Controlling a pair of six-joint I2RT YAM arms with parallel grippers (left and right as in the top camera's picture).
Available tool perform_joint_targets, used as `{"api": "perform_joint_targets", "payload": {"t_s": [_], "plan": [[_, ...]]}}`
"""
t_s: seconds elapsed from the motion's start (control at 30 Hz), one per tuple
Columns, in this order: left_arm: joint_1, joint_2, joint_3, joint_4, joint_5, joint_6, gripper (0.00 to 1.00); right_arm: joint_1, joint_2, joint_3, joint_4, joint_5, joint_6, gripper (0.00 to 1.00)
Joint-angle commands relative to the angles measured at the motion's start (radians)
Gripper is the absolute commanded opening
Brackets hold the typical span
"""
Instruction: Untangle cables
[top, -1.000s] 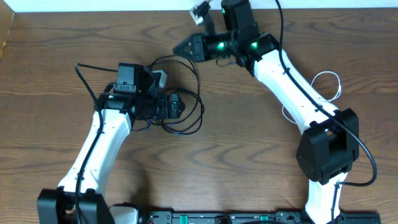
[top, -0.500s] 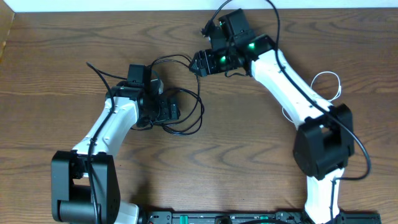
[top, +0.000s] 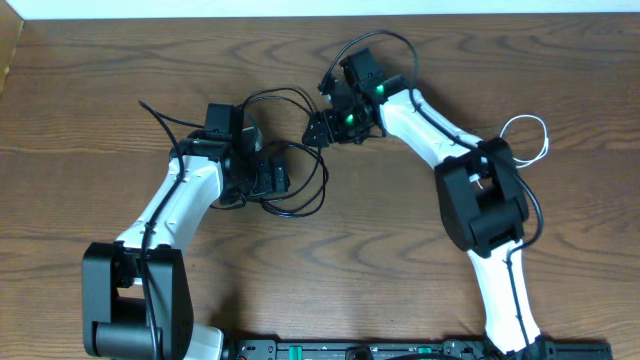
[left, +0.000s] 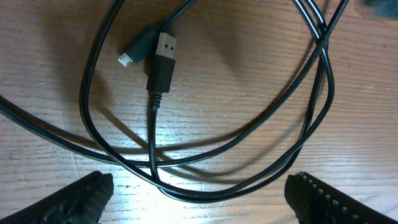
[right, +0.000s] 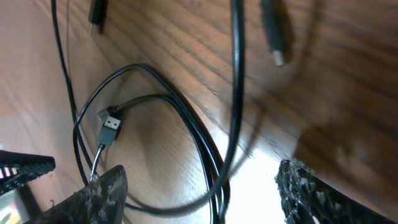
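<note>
Cable coil (left: 161, 68) well inside table (top: 100, 80) edges.

Overhead hides part of your black cable (left: 153, 134) under the left gripper (left: 199, 199), white cable (top: 546, 135) half behind the right arm (top: 430, 125), its plugs too small to tell, plug (right: 273, 37) blurred in right wrist, fingers (left: 81, 202) cropped at both wrist views' bottom edge
</note>
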Motion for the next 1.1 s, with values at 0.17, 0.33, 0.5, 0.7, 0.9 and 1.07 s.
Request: {"api": "perform_joint_targets", "payload": {"t_s": [0.17, 0.33, 0.5, 0.7, 0.9, 1.07], "plan": [[0.000, 0.007, 0.006, 0.000, -0.017, -0.010, 0.93, -0.030, 0.159, 0.000, 0.116, -0.310, -0.025, 0.66], [0.000, 0.007, 0.006, -0.001, -0.017, -0.010, 0.93, -0.030, 0.196, 0.000, 0.143, -0.328, -0.025, 0.41], [0.000, 0.007, 0.006, 0.000, -0.017, -0.010, 0.93, -0.030, 0.196, 0.000, 0.138, -0.328, -0.024, 0.33], [0.009, 0.006, 0.006, 0.000, 0.001, 0.000, 0.93, -0.050, 0.186, 0.001, 0.127, -0.349, 0.009, 0.01], [0.104, 0.006, 0.007, 0.000, 0.320, 0.106, 0.93, -0.063, 0.084, 0.001, 0.122, -0.385, -0.030, 0.01], [0.193, 0.006, 0.007, 0.000, 0.546, 0.155, 0.93, -0.056, -0.053, 0.001, 0.123, -0.383, -0.060, 0.01]]}}
